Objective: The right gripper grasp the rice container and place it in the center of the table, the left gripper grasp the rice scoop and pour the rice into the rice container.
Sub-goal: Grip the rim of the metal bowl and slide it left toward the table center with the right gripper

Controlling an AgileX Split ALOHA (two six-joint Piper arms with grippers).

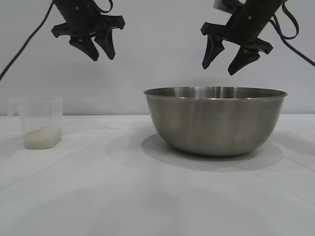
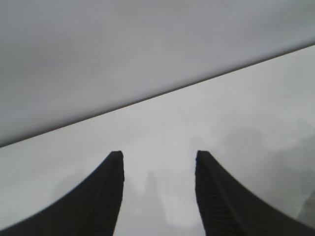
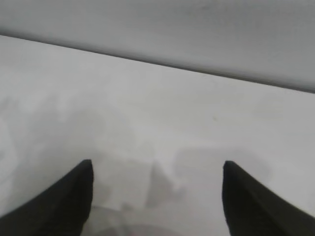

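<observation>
Below the left gripper (image 1: 100, 51), fingers parted, lies open air down to the bare table (image 1: 98, 196); the rice scoop (image 1: 41, 122) stands low to its left. The rice container (image 1: 215, 120) sits directly under the spread right gripper (image 1: 221, 63), blocking straight descent there.

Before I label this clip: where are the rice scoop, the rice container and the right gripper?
rice scoop (image 1: 42, 122): exterior view, front wall of the cup.
rice container (image 1: 215, 123): exterior view, outer steel side.
right gripper (image 1: 221, 64): exterior view, midway between its open fingertips.

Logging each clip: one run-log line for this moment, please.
left gripper open, above bare table | right gripper open, over rice container | rice unpoured
</observation>
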